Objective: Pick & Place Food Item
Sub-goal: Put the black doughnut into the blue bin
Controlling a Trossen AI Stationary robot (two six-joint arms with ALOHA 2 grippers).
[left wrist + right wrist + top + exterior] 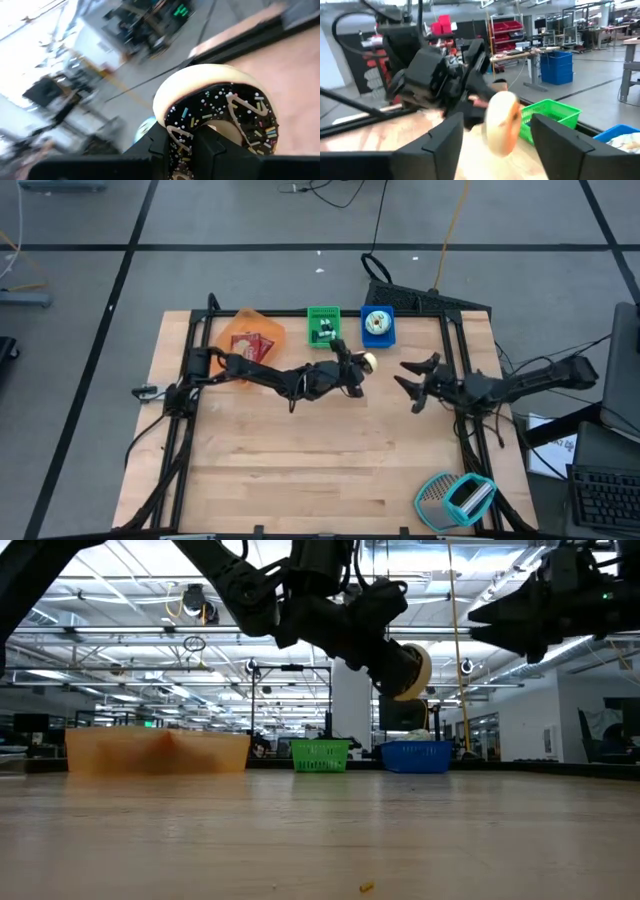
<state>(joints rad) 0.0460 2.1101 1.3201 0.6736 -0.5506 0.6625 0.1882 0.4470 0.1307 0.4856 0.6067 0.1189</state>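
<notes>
- Left arm stretched across the table, left gripper (362, 364) clamped on a donut (368, 361), held in the air in front of the blue basket (378, 327)
- Right arm reaching in from the right side, right gripper (409, 385) spread wide, holding nothing, near the donut but apart from it
- Only in the left wrist view: chocolate icing and coloured sprinkles on the donut
- In the low view: donut clearly above the wood, green basket (320, 755) beside the blue one

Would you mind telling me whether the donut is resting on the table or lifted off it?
Lifted: the left end effector holds the donut clamped, well above the table.
</notes>
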